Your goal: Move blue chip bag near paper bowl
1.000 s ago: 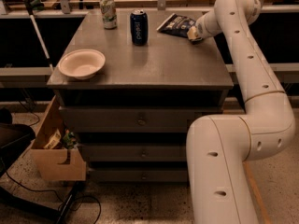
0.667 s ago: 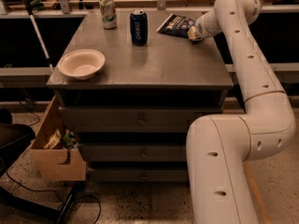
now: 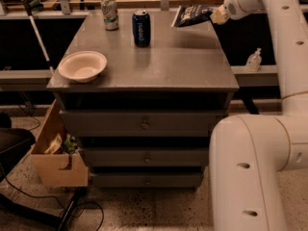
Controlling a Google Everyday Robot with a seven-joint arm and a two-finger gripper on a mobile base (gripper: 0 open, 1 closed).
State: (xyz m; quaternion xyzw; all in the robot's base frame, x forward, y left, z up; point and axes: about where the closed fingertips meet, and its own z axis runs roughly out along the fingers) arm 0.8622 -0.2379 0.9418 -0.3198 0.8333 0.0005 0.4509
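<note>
The blue chip bag (image 3: 190, 14) is dark navy with white lettering and hangs tilted above the back right corner of the grey table (image 3: 183, 66). My gripper (image 3: 216, 15) is shut on the bag's right edge and holds it clear of the tabletop. The paper bowl (image 3: 83, 65) is cream, round and plain. It sits near the table's front left edge, far to the left of the bag and gripper.
An upright blue soda can (image 3: 141, 28) stands at the back middle, between bag and bowl. A pale green can (image 3: 109, 13) stands at the back left. A small bottle (image 3: 253, 59) sits on a ledge to the right. A cardboard box (image 3: 57, 158) is on the floor at left.
The chip bag lay on the table's back right with my gripper at its edge. Now the gripper holds it lifted off the tabletop.
</note>
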